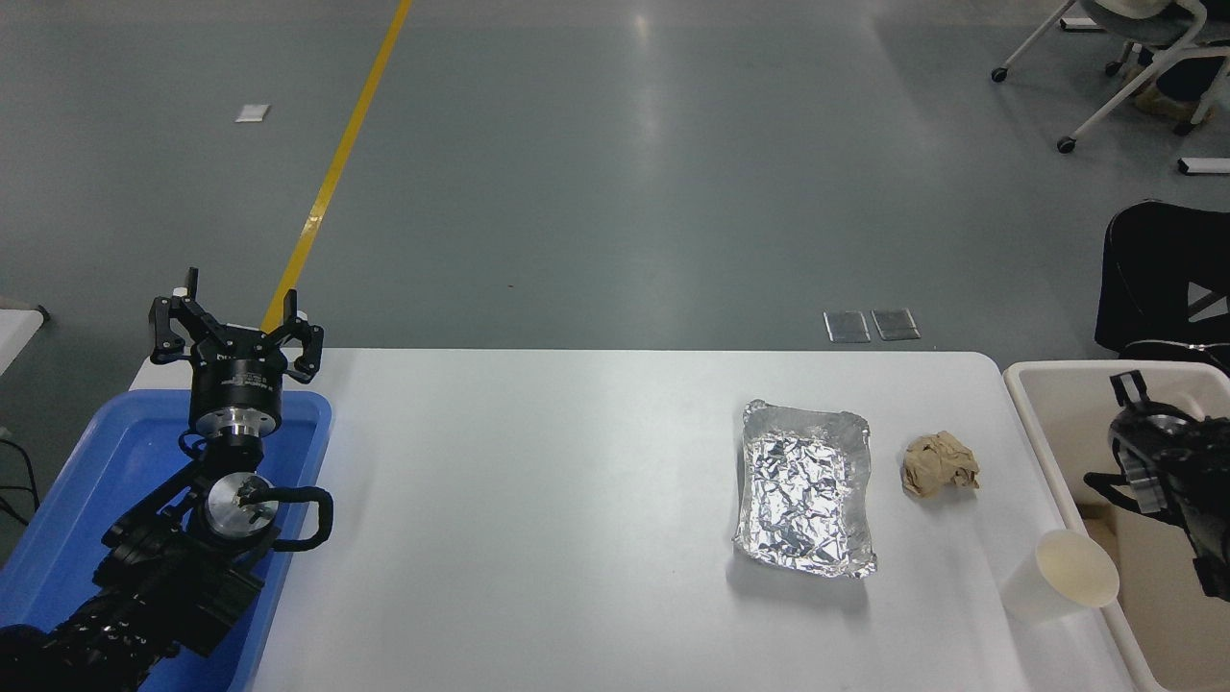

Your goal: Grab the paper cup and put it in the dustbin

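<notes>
- Paper cup point(1057, 575) sits on the white counter point(538, 519) near its right edge, standing upright with the open mouth facing up, cream inside visible.
- Cup is just beside the left wall of the dustbin point(1043, 423), outside it; can't tell if the rim touches the wall.
- Dustbin is the big beige tub at the right end of the counter, partly cut off by the picture's right edge.
- Right tool point(1126, 386) is over the dustbin's opening, beyond and to the right of the cup, apart from it. Only one finger tip shows clearly above the wrist body, so I cannot tell whether it is released or clenched. Nothing seen in it.
- Right arm comes in from the right edge, black with a silver joint showing.
- Left tool point(233, 322) is parked at the far left over the far end of the blue tray point(67, 500), fingers spread, released, holding nothing.
- Foil tray point(805, 488) lies right of centre on the counter, crinkled, open side up.
- Brown paper ball point(939, 464) is just to the right of the foil tray, apart from it, beyond and to the left of the cup.
</notes>
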### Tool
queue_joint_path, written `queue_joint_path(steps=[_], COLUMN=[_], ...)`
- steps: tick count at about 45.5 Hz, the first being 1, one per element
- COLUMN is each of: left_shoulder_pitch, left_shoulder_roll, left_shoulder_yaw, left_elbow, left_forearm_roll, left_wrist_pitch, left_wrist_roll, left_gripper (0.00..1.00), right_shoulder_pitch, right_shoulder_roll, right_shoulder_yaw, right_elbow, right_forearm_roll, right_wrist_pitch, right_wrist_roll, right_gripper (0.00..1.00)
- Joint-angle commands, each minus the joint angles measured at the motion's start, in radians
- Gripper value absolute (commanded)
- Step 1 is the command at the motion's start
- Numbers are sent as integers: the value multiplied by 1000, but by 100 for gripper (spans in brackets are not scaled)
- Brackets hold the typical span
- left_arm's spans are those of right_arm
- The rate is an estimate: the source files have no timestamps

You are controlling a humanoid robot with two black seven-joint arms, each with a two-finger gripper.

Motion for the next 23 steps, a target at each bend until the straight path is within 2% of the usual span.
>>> queue_joint_path(steps=[1, 4, 15, 23], left_shoulder_pitch=[0, 0, 0, 0], left_shoulder_roll=[0, 0, 0, 0], left_shoulder_yaw=[0, 0, 0, 0], left_elbow=[0, 0, 0, -2], left_forearm_roll=[0, 0, 1, 1], left_wrist_pitch=[1, -1, -2, -10], left_wrist_roll=[-1, -1, 1, 2], left_gripper=[99, 99, 99, 99], right_shoulder_pitch=[163, 229, 546, 752], right_shoulder_roll=[-104, -119, -112, -90], right_shoulder_yaw=[-188, -280, -670, -752], right_elbow=[238, 313, 607, 818], right_forearm_roll=[4, 6, 8, 7], right_wrist_pitch=[-1, -1, 12, 76], right_wrist_roll=[-3, -3, -3, -2], right_gripper=[87, 99, 100, 100])
